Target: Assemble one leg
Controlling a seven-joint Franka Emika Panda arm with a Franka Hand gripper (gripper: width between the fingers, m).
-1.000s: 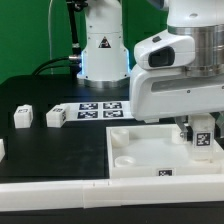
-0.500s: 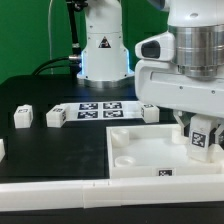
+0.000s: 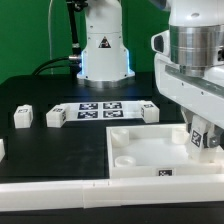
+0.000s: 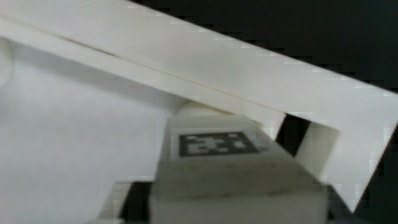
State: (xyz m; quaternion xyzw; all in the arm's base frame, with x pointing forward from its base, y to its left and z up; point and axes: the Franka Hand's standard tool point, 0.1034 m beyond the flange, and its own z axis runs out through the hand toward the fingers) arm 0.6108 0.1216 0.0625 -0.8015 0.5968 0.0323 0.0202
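**Q:** Run across the scene from nine o'clock to three o'clock. What do you have?

**Me:** At nine o'clock in the exterior view two loose legs [image 3: 24,117] [image 3: 56,116] sit on the black table [image 3: 60,150], well apart from me. Toward twelve o'clock lies the marker board [image 3: 99,108], flat, with another leg [image 3: 151,112] just past it. Lower down is the white tabletop [image 3: 135,152], with a round socket [image 3: 127,158] at its near corner. At three o'clock is my gripper [image 3: 203,137], with the leg [image 3: 202,135] I am working on, its tag face tilted.

**Q:** Is your pincer clamped on it?

**Me:** I judge so. The leg sits right between my fingers [image 3: 190,133] at the tabletop's near right corner, and the wrist view shows the tagged leg [image 4: 217,150] close under the camera with a white edge [image 4: 196,60] of the tabletop beyond it. The contact itself is hidden, so this is a reading, not a certainty.

**Q:** What has just changed?

**Me:** Compared with a second ago, my gripper has turned in place and uncovered the leg by the marker board. The held leg has turned from nearly upright to tilted.

**Q:** Meaning?

**Me:** I think I am turning it into a corner socket; the seating is probably under way, not finished.
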